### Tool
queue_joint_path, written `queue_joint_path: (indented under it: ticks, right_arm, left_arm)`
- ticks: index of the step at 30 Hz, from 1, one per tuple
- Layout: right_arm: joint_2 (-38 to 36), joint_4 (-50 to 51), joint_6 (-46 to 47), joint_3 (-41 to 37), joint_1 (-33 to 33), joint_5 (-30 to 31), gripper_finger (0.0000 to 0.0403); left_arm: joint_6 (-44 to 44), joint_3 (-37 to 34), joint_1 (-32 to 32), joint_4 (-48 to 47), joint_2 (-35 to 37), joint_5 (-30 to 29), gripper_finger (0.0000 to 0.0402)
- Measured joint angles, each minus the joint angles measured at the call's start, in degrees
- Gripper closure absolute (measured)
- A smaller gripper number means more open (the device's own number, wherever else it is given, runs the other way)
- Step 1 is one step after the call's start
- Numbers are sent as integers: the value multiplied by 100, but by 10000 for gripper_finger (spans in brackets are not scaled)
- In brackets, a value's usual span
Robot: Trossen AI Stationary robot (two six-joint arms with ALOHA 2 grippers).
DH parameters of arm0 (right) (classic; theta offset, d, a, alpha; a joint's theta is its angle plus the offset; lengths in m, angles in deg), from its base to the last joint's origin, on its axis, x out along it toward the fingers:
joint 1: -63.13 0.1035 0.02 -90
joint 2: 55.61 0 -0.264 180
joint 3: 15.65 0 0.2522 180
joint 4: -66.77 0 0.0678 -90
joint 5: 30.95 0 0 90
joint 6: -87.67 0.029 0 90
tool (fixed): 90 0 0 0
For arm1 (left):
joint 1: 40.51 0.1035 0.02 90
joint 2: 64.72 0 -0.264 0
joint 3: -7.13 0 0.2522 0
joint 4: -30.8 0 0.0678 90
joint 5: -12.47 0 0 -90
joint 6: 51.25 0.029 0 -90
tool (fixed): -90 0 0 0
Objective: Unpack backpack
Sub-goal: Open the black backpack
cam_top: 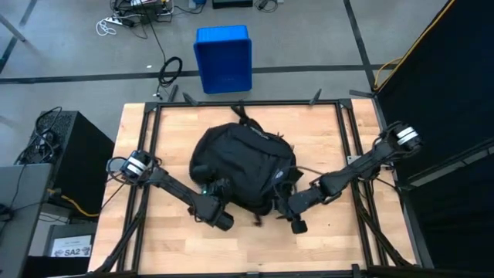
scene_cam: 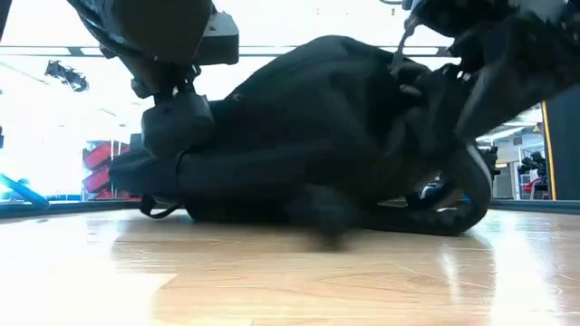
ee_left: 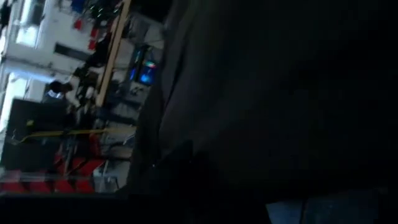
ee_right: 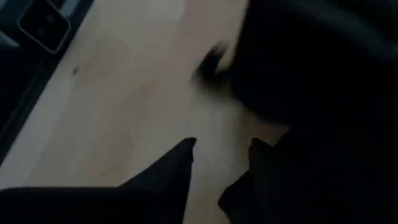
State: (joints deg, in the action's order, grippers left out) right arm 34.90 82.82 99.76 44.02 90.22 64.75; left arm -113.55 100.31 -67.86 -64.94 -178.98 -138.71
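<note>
My right gripper [ee_right: 221, 152] part open, empty, beside backpack [cam_top: 241, 164]; left grip unclear. Backpack flat, long axis roughly left-right.

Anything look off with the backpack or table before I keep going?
Nothing stands out. The backpack lies flat on the table, nothing spilled around it. The left gripper and right gripper sit at its near edge. The blue bin stands on the floor beyond.

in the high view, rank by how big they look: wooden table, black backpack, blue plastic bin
1. Light wooden table top, largest.
2. Black fabric backpack.
3. Blue plastic bin, smallest, though it sits on the floor, farther from the camera.
</note>
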Motion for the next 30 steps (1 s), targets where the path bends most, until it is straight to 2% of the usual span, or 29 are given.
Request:
queue_joint_path:
  ticks: [5,10,15,19,22,25,30]
  right_arm:
    - [67,84,-41,11,71,-276,220]
    - [-231,201,41,9,326,-346,209]
    - [-792,787,324,9,585,-530,218]
    - [-1317,1152,480,9,778,-325,229]
    - [-1617,1218,377,9,916,149,236]
    - [-1903,1420,184,11,979,757,243]
    - [-2339,2138,117,11,876,2300,255]
  left_arm:
    - [-884,-404,-274,-111,233,-146,259]
    - [-1474,-993,-788,458,837,-542,259]
    - [-1457,-1211,-1355,1333,1299,-920,260]
    - [-1112,-1138,-1665,1757,1318,-997,260]
    - [-462,-1132,-1772,2703,1321,-1080,260]
    - [876,-1130,-1767,4217,1296,-1045,259]
    - [3469,-1128,-1611,6686,1085,-306,260]
